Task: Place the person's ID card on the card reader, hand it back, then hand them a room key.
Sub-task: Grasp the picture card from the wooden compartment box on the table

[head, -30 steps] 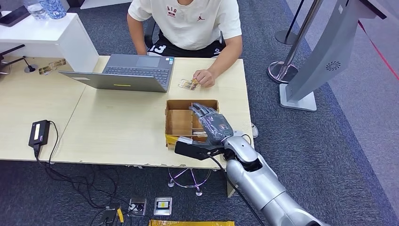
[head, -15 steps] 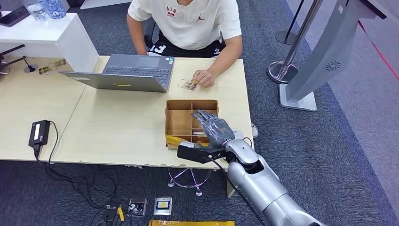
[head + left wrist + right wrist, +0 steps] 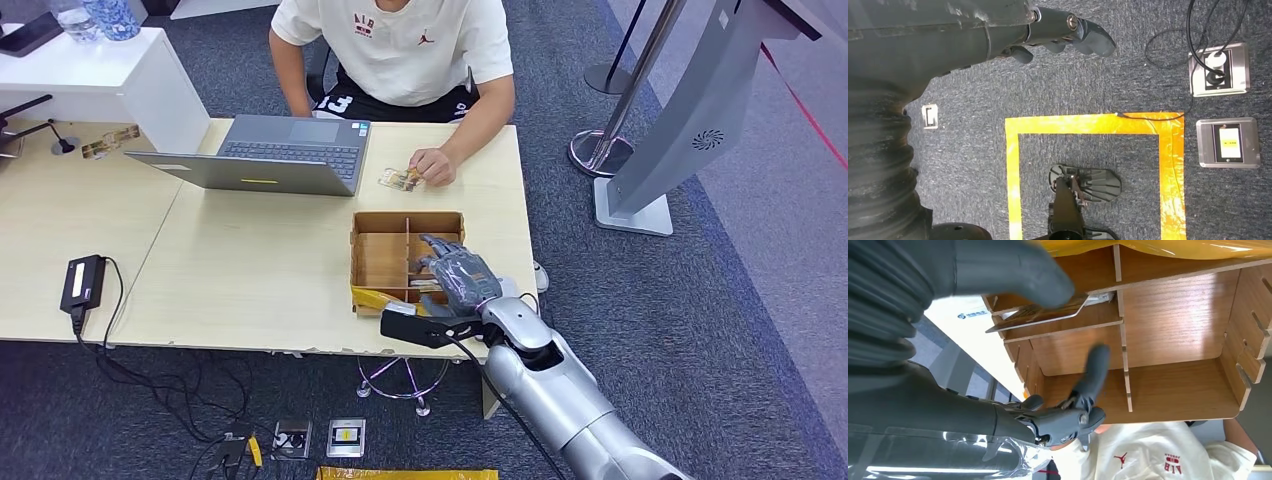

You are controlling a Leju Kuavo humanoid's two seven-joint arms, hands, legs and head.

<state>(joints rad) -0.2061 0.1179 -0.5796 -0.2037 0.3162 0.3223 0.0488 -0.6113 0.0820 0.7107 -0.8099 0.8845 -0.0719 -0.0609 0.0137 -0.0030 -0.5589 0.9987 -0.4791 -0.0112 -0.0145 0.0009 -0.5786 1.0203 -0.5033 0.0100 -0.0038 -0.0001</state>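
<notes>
Reaching into the wooden box (image 3: pixel 405 216) on the counter (image 3: pixel 250 270) with the right hand (image 3: pixel 455 272), fingers spread apart and holding nothing yet. Hovering the thick thumb (image 3: pixel 1013 275) just above a thin key card (image 3: pixel 1038 316) standing tilted in the box part nearest the robot; hard telling whether thumb and card are touching. Pointing one dark finger (image 3: pixel 1093 375) out over the next part of the box, well away from the thumb. Hanging the left hand (image 3: pixel 1063 30) down over the floor, with nothing in it; fingers looking a bit curled, but open. Resting on the counter beside the laptop (image 3: pixel 270 155), the person's hand (image 3: pixel 435 165), touching a small card (image 3: pixel 400 179), probably the ID card, already given back. So most likely working on the last step now: getting a room key out of the box. Next, probably needing the thumb pressing against the key card and a finger sliding behind it, pinching it tight, then lifting it out without bumping the thin wooden walls, and carrying it over to the person's hand across the counter.
</notes>
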